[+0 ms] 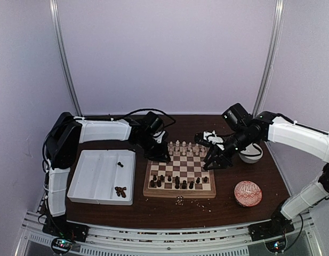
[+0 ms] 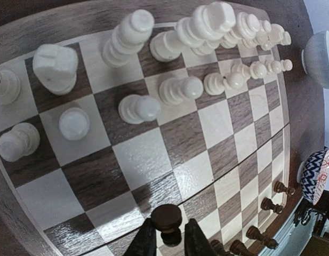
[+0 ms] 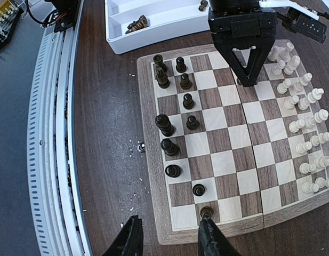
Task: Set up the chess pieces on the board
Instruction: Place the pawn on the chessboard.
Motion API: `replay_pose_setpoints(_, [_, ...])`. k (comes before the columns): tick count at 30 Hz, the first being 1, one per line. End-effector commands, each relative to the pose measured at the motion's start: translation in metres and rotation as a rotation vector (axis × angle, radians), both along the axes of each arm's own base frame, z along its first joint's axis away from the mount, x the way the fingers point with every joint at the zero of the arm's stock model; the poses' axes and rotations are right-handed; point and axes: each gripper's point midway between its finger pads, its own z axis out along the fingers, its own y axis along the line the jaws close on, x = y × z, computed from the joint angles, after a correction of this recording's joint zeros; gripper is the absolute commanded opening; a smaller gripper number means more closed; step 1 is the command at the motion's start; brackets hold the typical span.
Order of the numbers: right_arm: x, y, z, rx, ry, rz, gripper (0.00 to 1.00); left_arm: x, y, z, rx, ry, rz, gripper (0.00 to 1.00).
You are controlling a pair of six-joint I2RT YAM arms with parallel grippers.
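A small dark brown wooden pawn (image 2: 167, 216) stands on the checkered wooden board (image 2: 153, 154), between the fingers of the left tool (image 2: 169, 228); nobody can tell if it grips. The right tool (image 3: 172, 237) is apart.

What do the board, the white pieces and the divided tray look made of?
The board: wood, glossy varnish; grain and reflections show. The white pieces: probably turned wood painted cream, smooth; plastic is possible. The divided tray: likely white plastic, uniform and matte.

- Pale lilac-white walls (image 1: 169, 53) close in the back and both sides.
- A slim metal upright (image 1: 66, 58) stands in each rear corner.
- Dark wooden table (image 1: 228, 210), softly lit, perhaps from overhead.
- Ribbed metal rail (image 1: 164, 237) runs along its near edge.
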Motion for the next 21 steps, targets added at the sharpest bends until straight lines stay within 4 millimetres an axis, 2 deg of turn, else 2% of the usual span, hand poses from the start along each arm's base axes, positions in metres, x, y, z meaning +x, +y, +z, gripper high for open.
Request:
replay_pose_setpoints(1, [0.008,-0.001,-0.004,-0.013,-0.003,-0.022,0.37,0.008,-0.011,-0.002,-0.073,0.016,0.058,0.21])
replay_pose_setpoints(10, [0.011,0.000,-0.008,-0.020,0.008,-0.021,0.36,0.004,-0.008,-0.009,-0.050,0.040,0.055,0.28])
replay_pose_setpoints(18, [0.014,-0.001,-0.011,-0.029,0.015,-0.026,0.36,0.001,-0.003,-0.006,-0.021,0.035,0.026,0.30])
replay_pose_setpoints(21, [0.014,-0.001,-0.011,-0.028,0.018,-0.028,0.36,0.002,-0.001,0.002,-0.019,0.009,0.015,0.31])
